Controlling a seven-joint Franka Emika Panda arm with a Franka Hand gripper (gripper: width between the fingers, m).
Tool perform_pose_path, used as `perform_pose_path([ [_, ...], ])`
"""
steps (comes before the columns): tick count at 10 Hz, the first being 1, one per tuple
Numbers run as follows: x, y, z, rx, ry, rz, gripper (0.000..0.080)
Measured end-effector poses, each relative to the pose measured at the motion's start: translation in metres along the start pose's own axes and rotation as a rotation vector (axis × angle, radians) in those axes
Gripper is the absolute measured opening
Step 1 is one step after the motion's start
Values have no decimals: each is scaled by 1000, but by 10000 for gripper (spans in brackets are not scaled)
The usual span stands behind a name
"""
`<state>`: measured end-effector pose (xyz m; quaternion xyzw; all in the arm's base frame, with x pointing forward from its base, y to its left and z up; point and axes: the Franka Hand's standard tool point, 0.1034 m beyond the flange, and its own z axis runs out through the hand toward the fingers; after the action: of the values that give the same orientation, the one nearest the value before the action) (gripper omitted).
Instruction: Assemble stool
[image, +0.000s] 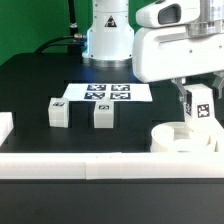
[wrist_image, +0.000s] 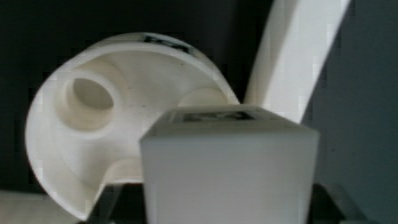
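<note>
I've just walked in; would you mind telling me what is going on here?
The arm's gripper is shut on the held leg block, keeping it upright in the round seat, which lies against the front rail. Two more legs stand loose on the table in front of the marker board: the nearer spare block and the farther spare block. No other leg appears fitted to the seat yet.

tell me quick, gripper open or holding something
Gripper: closed on a white leg block, set in the round seat.
</note>
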<state>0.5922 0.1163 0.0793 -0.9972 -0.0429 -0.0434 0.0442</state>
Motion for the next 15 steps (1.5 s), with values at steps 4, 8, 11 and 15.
perform_pose_path([
  [4, 0, 0, 0, 11, -1, 244, 337],
  [8, 0, 0, 0, 33, -8, 613, 337],
  [11, -2, -5, 2, 65, -24, 1019, 337],
  [15, -1, -9, 3, 86, -50, 1372, 337],
])
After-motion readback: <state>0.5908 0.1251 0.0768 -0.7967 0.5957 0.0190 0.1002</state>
